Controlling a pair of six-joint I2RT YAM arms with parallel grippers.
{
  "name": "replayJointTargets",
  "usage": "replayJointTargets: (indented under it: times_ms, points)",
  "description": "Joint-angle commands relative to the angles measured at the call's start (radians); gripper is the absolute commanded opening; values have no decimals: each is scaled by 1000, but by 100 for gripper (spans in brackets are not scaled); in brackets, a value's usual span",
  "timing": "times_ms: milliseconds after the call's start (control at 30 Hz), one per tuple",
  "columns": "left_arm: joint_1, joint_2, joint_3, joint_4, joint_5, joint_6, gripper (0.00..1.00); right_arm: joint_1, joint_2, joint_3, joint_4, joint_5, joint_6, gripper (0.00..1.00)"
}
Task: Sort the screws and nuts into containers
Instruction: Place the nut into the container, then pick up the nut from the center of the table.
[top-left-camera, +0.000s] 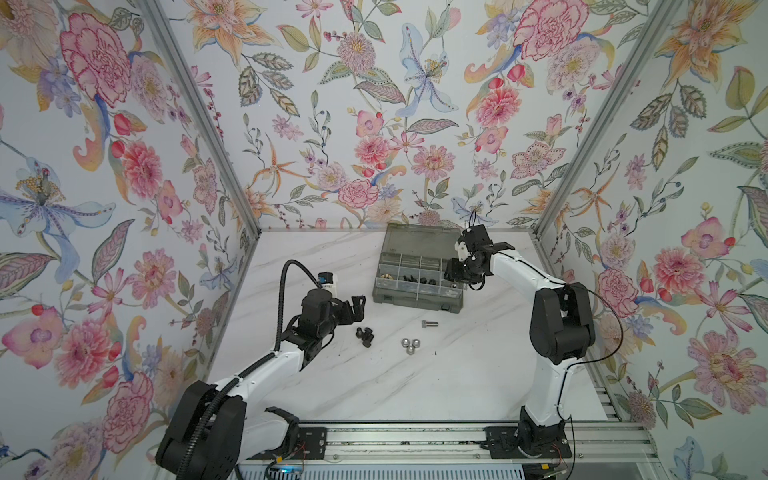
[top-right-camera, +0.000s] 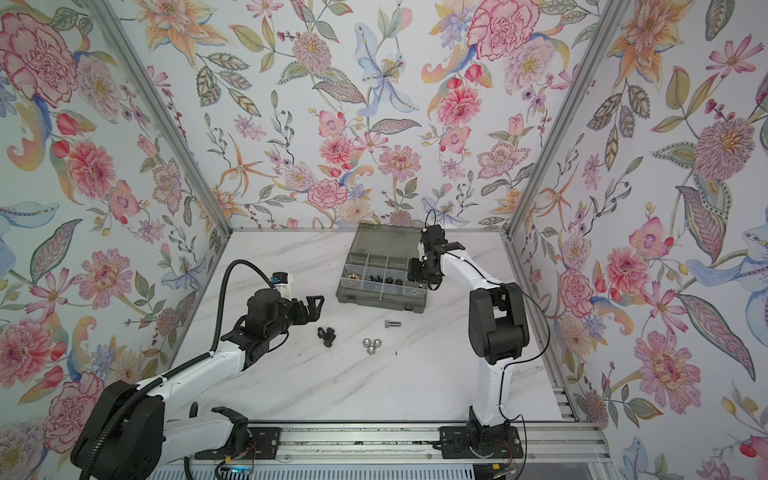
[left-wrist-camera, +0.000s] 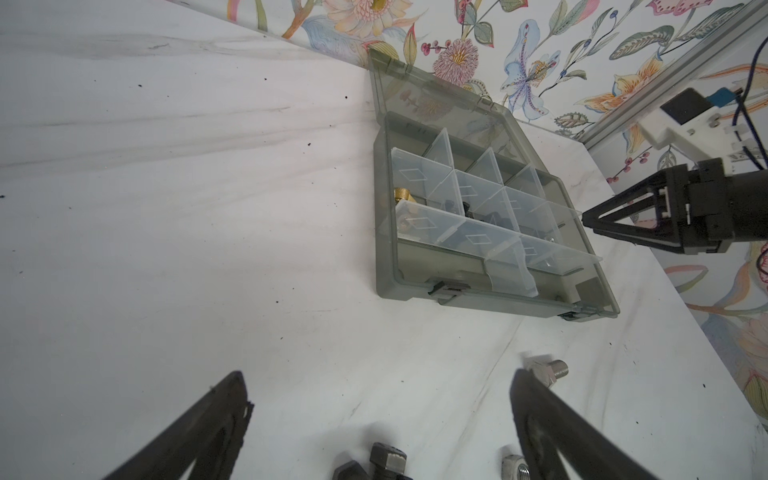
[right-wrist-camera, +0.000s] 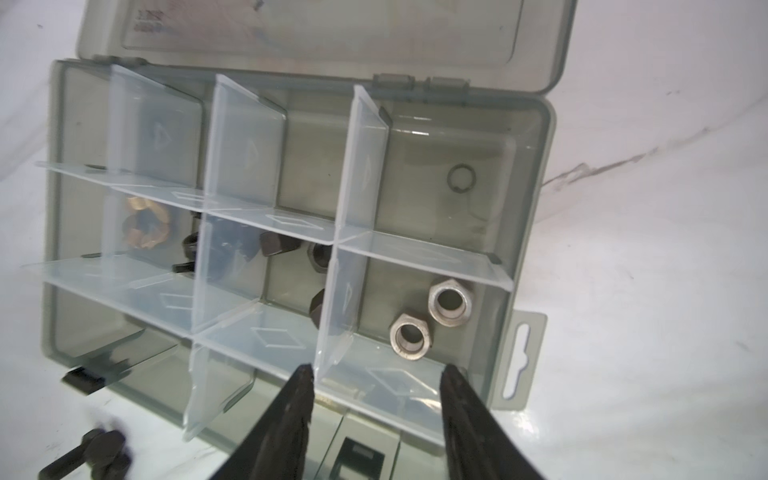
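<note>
Enclosure as I see it: floral walls (top-left-camera: 374, 104), white marble-look worktop (top-left-camera: 374, 386).
Wallpaper pale, with pink, orange and blue blooms. Aluminium posts (top-left-camera: 201, 120) rise from the worktop's far corners. Aluminium rail (top-left-camera: 415, 436) along its near edge. Light soft, even.

Two silver nuts (right-wrist-camera: 450, 301) lie flat in an end compartment (right-wrist-camera: 382, 291)

In a top view, the open organiser box (top-right-camera: 376, 302) is set far back on the table (top-right-camera: 374, 386), the right gripper (top-right-camera: 414, 273) held over its right end. Nearer, black bolts (top-right-camera: 326, 335), a silver bolt (top-right-camera: 393, 323) and three silver nuts (top-right-camera: 372, 345) are laid loose.
</note>
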Motion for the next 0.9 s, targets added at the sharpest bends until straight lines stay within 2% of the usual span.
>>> replayJointTargets:
  times_ms: [0,100,267,433,867]
  points:
    - [5,14,-13,25,4,-9,99,34,-140,-41,-18,-73,-47,56]
    - [5,18,-14,27,2,-8,99,103,-203,-116,-27,-112,-59,60]
    - [7,19,-20,28,8,-5,99,275,-267,-246,-29,-35,-66,62]
    - [7,23,-17,29,21,0,99,437,-233,-316,-27,42,-80,63]
    - [11,11,-23,21,25,0,99,567,-68,-277,-29,122,-90,62]
